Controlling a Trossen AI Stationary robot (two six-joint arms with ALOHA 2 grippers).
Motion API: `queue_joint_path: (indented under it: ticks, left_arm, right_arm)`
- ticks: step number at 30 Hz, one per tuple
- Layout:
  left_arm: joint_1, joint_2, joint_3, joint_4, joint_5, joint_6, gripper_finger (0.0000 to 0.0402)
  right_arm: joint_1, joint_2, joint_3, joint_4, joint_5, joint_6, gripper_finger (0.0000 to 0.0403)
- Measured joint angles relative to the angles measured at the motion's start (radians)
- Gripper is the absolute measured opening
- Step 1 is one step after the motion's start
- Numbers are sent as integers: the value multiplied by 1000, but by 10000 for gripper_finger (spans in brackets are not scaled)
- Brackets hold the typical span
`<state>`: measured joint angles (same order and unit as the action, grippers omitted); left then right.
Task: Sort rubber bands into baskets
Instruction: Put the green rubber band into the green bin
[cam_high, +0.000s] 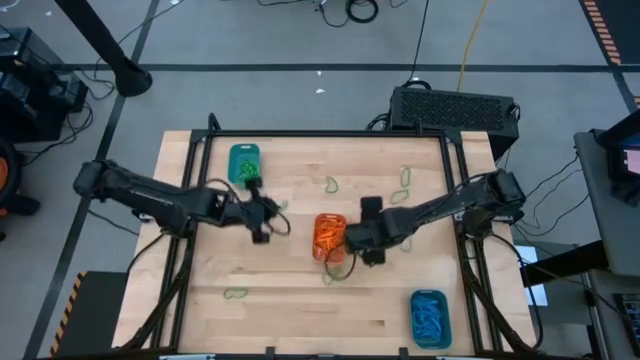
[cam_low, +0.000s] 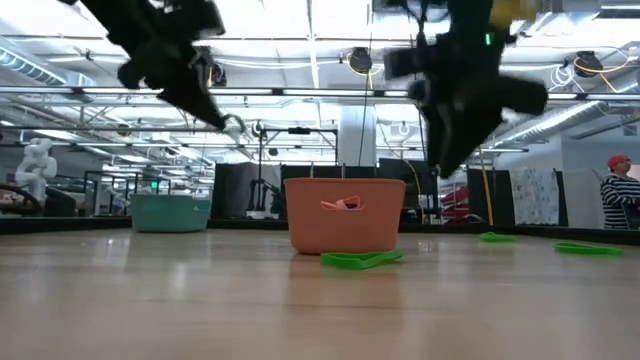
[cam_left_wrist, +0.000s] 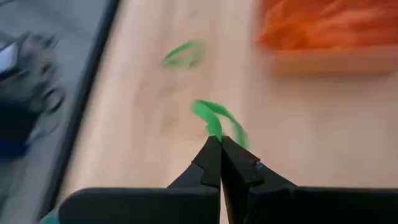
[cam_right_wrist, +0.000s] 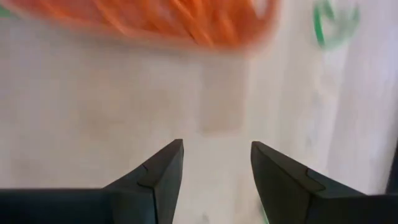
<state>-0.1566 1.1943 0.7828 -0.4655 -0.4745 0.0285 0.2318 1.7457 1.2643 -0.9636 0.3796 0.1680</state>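
My left gripper (cam_left_wrist: 221, 146) is shut on a green rubber band (cam_left_wrist: 217, 121), well above the table, left of the orange basket (cam_high: 329, 237); it also shows in the high view (cam_high: 272, 213). My right gripper (cam_right_wrist: 216, 155) is open and empty, above the table at the orange basket's right side (cam_high: 358, 245). The orange basket holds orange bands. A teal basket (cam_high: 244, 163) with green bands stands at the far left. A blue basket (cam_high: 430, 318) with blue bands stands at the near right. My left gripper pinches the green band by one end (cam_left_wrist: 214, 132) between its two fingertips. The rest of the band sticks out past the fingertips, slack and curled. In the low view the gripper (cam_low: 230, 124) is high above the tabletop, so the band is lifted clear.
Loose green bands lie on the table: one near the far middle (cam_high: 331, 184), two at the far right (cam_high: 404, 185), one at the near left (cam_high: 235, 294), one just in front of the orange basket (cam_low: 360, 259). A black frame runs along the table's edges.
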Motion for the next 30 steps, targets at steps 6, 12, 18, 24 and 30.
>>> queue_joint_path:
  ticks: [6, 12, 18, 24, 30]
  left_arm:
    - [274, -70, 0, -114, 35, 99, 0]
    - [594, -76, -1, -125, 173, 214, 0]
    - [832, -62, -1, -126, 341, 215, 0]
    - [932, -3, -1, -126, 418, 222, 0]
    - [956, 90, -1, -129, 419, 217, 9]
  right_arm:
    - [-194, -162, -248, 49, -41, 0, 180]
    - [-430, -384, -451, 188, -152, -21, 180]
    - [-637, -480, -547, 293, -177, 156, 180]
    - [-771, -426, -594, 356, -179, 177, 180]
    - [-813, -323, -602, 423, -198, 171, 180]
